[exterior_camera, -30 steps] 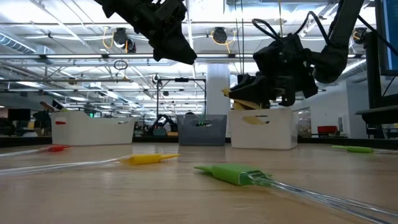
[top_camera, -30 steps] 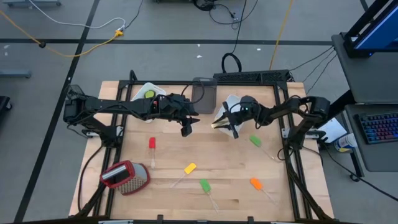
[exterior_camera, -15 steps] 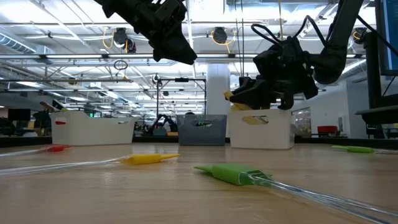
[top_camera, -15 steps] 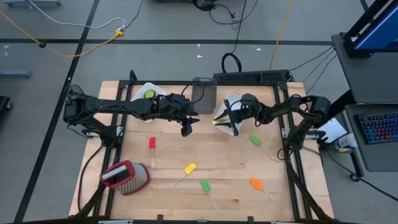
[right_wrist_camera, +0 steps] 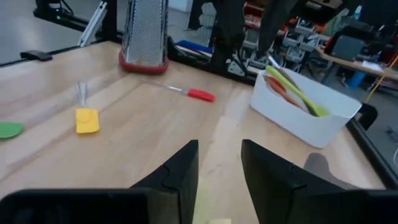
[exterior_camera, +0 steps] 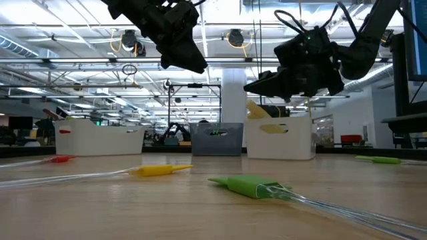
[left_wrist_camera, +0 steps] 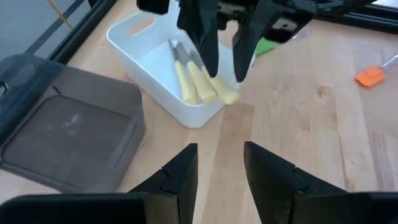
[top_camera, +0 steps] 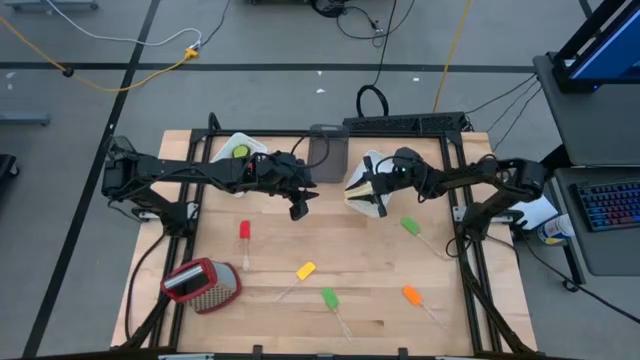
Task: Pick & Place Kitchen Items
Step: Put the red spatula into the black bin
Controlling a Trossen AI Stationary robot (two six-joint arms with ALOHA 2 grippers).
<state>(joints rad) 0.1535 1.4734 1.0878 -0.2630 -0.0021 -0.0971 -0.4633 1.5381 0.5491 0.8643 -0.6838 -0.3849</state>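
My right gripper (left_wrist_camera: 225, 53) hangs open over the white tub (left_wrist_camera: 163, 93) at the far right, with nothing between its fingers. Three pale-handled knives (left_wrist_camera: 199, 84) lie in that tub, handle ends on its near rim; one handle (exterior_camera: 257, 109) sticks up over the rim. My left gripper (top_camera: 298, 208) hovers open and empty above the table's middle, left of that tub. On the table lie a red spatula (top_camera: 244, 231), a yellow one (top_camera: 306, 270), a green one (top_camera: 329, 298), an orange one (top_camera: 411, 295) and another green one (top_camera: 410, 227).
A second white tub (right_wrist_camera: 305, 112) at the far left holds red and green utensils. A dark tub (left_wrist_camera: 68, 143) stands between the two white ones. A metal grater with a red top (top_camera: 200, 283) lies near the front left corner. Bare wood lies between the scattered spatulas.
My right gripper has let go of a pale-handled knife, which now lies in the white tub with its handle over the rim. The gripper has risen a little above the tub. My left arm has kept still.
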